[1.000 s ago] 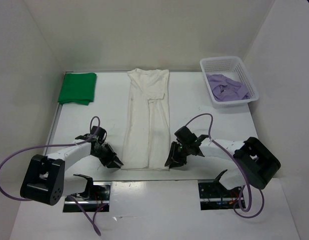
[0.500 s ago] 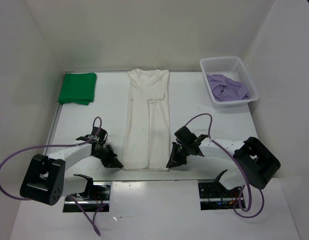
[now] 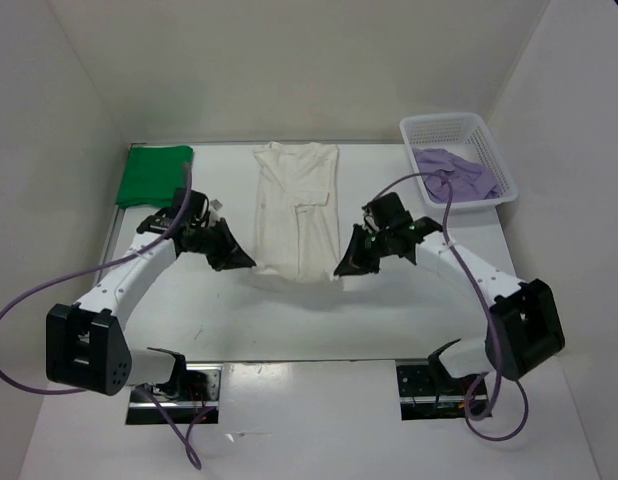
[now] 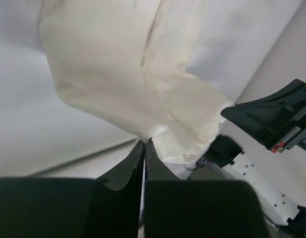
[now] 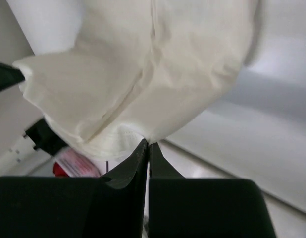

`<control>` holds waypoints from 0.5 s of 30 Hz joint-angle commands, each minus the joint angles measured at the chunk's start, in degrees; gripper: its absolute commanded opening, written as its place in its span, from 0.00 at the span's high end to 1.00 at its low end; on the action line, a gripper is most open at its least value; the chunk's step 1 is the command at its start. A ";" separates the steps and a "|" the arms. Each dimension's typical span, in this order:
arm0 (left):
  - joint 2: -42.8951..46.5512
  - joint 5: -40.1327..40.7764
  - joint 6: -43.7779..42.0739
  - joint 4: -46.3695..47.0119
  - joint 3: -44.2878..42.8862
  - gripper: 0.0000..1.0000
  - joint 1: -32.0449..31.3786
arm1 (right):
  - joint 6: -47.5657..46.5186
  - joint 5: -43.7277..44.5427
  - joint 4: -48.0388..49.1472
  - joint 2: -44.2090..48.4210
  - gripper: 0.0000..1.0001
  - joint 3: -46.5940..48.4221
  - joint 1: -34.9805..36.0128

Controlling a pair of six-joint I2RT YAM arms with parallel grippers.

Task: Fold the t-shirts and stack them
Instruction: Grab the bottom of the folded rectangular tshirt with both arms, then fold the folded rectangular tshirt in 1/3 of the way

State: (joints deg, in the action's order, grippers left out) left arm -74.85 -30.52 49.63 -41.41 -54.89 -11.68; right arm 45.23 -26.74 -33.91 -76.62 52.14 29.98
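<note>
White t-shirt [image 3: 294,205] at middle of surface [image 3: 389,315] toward far edge, near hem raised, its corners pinched in closed left hand [image 3: 242,263] and right hand [image 3: 340,269]. Soft, light, floppy, likely saggy between grips, so best held at hem corners. Pinch itself only in wrist views; green t-shirt [image 3: 154,177] at far-left corner and lavender t-shirt [image 3: 454,175] in basket [image 3: 444,122] at far-right corner only from top.
</note>
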 commanded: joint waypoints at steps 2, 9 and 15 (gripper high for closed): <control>-4.68 1.16 2.31 9.31 -2.93 1.00 4.12 | -9.28 2.40 0.67 -9.47 0.99 11.28 -6.58; -21.27 8.37 1.80 18.19 -15.31 1.00 4.65 | -14.02 6.96 4.56 -25.41 0.99 26.33 -11.51; -33.58 12.15 0.04 19.52 -26.82 0.99 5.17 | -15.88 7.66 4.56 -37.88 0.99 39.94 -13.97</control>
State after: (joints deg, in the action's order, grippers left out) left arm -105.01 -20.91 51.07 -24.97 -76.90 -7.16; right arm 32.10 -21.12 -31.31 -110.83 85.23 17.39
